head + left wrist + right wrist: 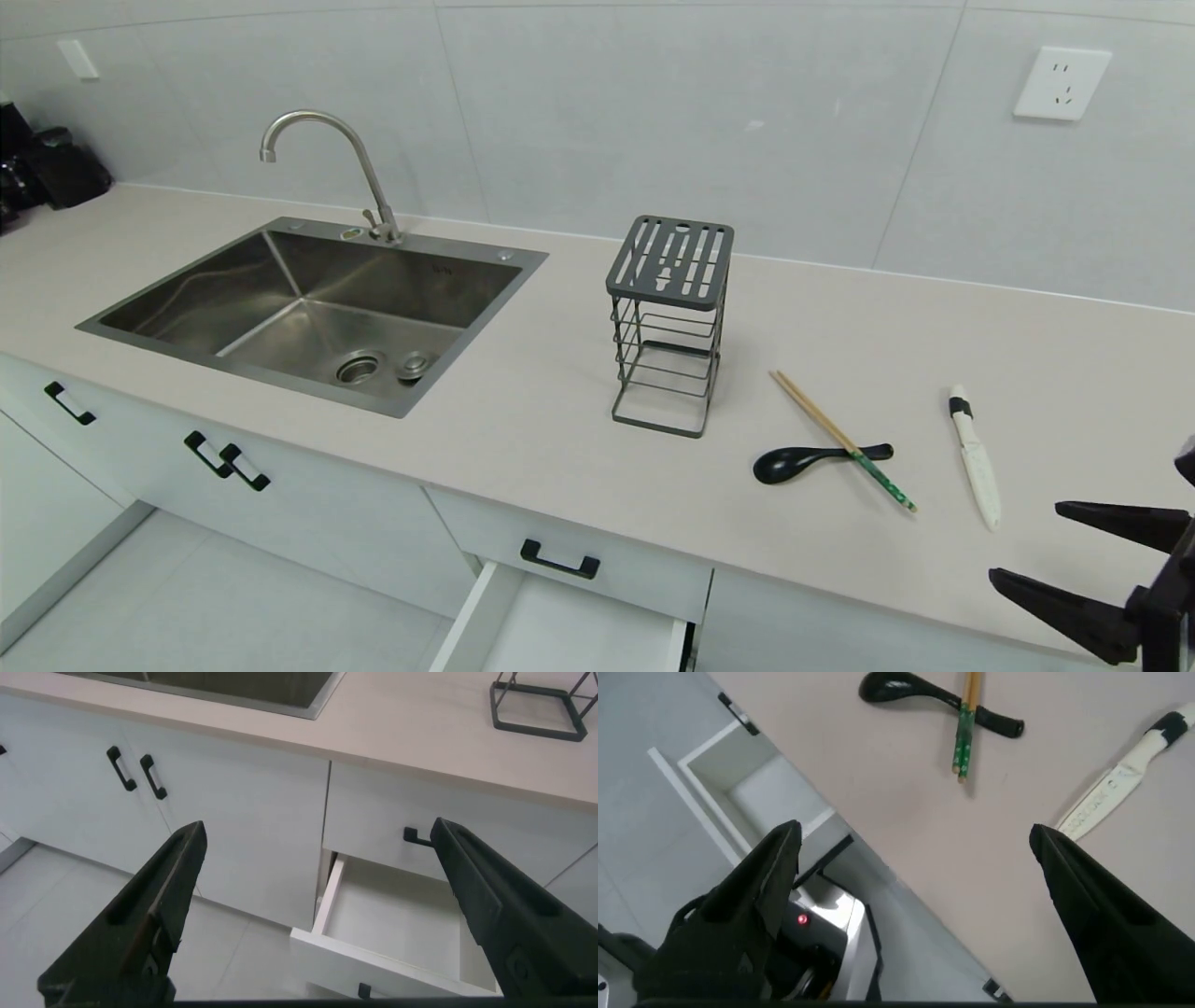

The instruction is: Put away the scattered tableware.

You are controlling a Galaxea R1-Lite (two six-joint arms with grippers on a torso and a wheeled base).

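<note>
The right end effector (1027, 543) hangs at the near right corner of the desk (523, 420), above its front edge. Its two black fingers are spread wide with nothing between them. The left end effector (318, 826) sits out in front of the white cabinets, above desk height. It is spread just as wide and has hold of nothing. Beyond it an open drawer (392, 924) juts out from under the desk edge, its white inside bare. Above it is a shut drawer front with a black handle (559, 561).

The scattered tableware lies on the desk toward the robot's right, a little way in from the front edge. A black spoon (803, 460) rests flat with its bowl pointing left. A pair of chopsticks (840, 439) lies diagonally across the spoon's handle, touching it. Their green-patterned ends are nearest the front edge and their plain wooden tips point back toward the rack. To the right, apart from both, lies a white knife (976, 457) with a black band near its far end.

Farther in and left of these stands a dark wire rack (667, 327). It is upright, with a slotted top plate, and holds nothing. Farther left, a steel sink (392, 280) is set into the desk, and a curved faucet (327, 159) rises behind it. On the tiled wall at the back right is a white socket (1061, 82).
</note>
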